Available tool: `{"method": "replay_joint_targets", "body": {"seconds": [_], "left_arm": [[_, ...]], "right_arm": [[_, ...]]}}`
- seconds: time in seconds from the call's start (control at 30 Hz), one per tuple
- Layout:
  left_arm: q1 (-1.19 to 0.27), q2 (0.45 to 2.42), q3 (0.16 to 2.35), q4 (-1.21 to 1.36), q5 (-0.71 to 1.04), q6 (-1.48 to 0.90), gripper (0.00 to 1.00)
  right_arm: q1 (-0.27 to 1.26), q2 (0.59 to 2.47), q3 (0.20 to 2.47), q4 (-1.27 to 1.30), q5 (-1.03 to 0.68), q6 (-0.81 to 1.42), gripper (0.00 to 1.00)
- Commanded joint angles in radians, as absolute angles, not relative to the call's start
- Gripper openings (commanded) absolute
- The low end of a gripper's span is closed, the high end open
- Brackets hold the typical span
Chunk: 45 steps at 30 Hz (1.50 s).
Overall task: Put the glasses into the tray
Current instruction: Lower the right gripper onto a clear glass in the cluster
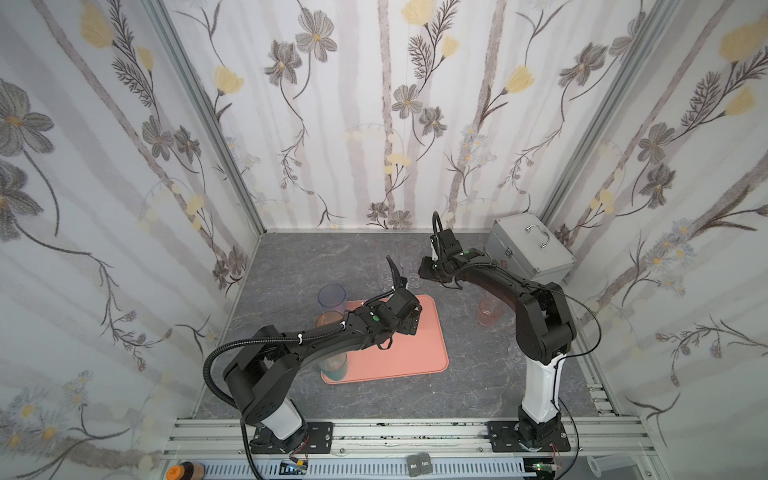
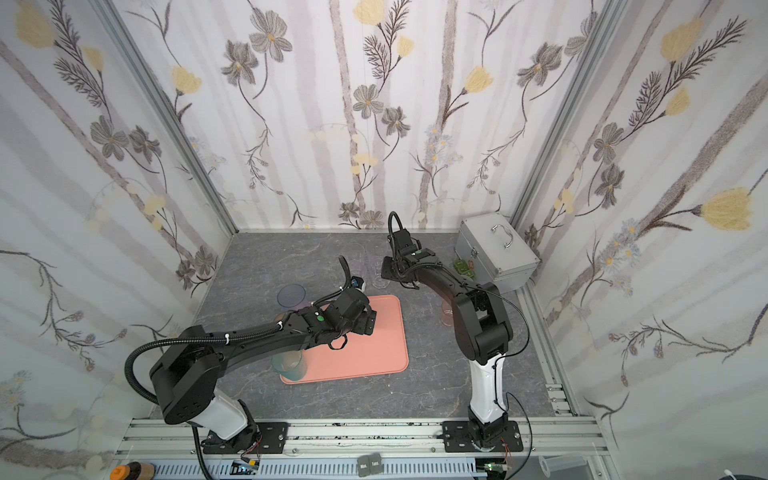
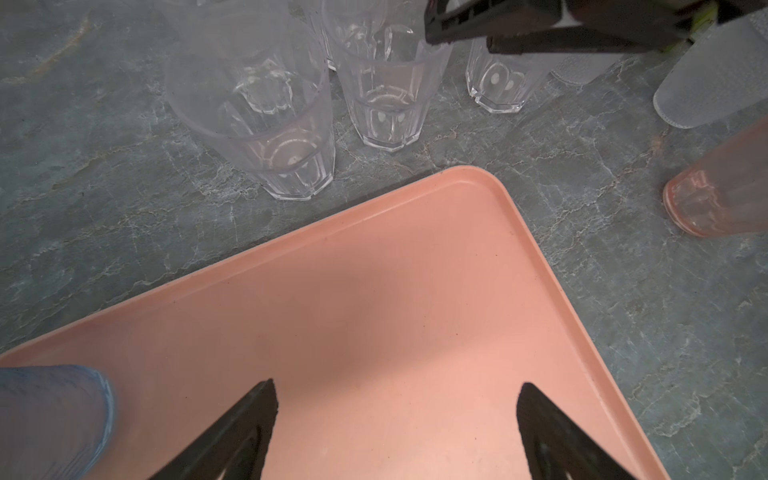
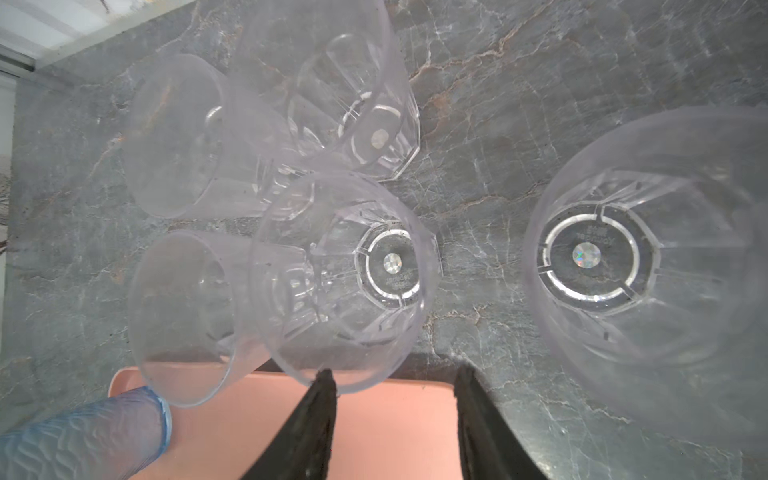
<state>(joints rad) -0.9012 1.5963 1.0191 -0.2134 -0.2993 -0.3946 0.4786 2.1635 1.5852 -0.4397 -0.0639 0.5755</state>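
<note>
Two small dark tags [image 1: 419, 464] lie at the bottom centre of both top views. Their white print seems to read "Mon." and "Tues", though it is too small to be sure. In the right wrist view, raised lettering rings the bases of two glasses [image 4: 392, 266], at centre and at right, too blurred to read. A red mark [image 1: 503, 264] on the case [image 1: 534, 249] is unreadable.

Grey marbled tabletop [image 1: 291, 266], and the salmon-pink tray [image 1: 419, 353] lies flat near its centre. At twelve o'clock there's a cluster of clear tumblers [image 3: 257, 124] upright on the bare surface, five or six, hard to count. Orange-pink tumbler [image 1: 488, 312] at three o'clock. Silver case [image 1: 530, 249] at two o'clock.
</note>
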Motion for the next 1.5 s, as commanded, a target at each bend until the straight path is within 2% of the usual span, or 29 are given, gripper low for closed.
{"method": "replay_joint_targets", "body": {"seconds": [0.0,0.2,0.63,0.93,1.03,1.17,1.23,1.4,1.47], "left_arm": [[-0.902,1.594,1.023,-0.195,-0.335,-0.379,0.93],[-0.902,1.579,1.013,-0.193,-0.348,-0.383,0.93],[-0.901,1.46,1.015,-0.181,-0.43,-0.38,0.94],[-0.876,1.319,1.028,-0.168,-0.499,-0.378,0.94],[-0.858,1.278,1.016,-0.153,-0.497,-0.388,0.95],[-0.838,1.261,0.981,-0.128,-0.485,-0.412,0.95],[-0.836,1.266,0.967,-0.121,-0.471,-0.42,0.95],[-0.838,1.311,0.936,-0.112,-0.431,-0.452,0.95],[-0.837,1.332,0.928,-0.106,-0.417,-0.458,0.95]], "right_arm": [[0.479,2.187,1.611,-0.408,-0.04,0.588,0.48],[0.474,2.238,1.667,-0.428,-0.042,0.587,0.45],[0.479,2.199,1.64,-0.451,-0.006,0.574,0.18],[0.491,2.123,1.604,-0.481,0.061,0.536,0.07],[0.494,2.097,1.586,-0.478,0.072,0.53,0.09],[0.492,2.135,1.605,-0.477,0.053,0.529,0.28],[0.492,2.171,1.63,-0.479,0.028,0.53,0.34],[0.492,2.248,1.7,-0.485,0.011,0.531,0.36],[0.492,2.274,1.72,-0.493,0.02,0.529,0.33]]}}
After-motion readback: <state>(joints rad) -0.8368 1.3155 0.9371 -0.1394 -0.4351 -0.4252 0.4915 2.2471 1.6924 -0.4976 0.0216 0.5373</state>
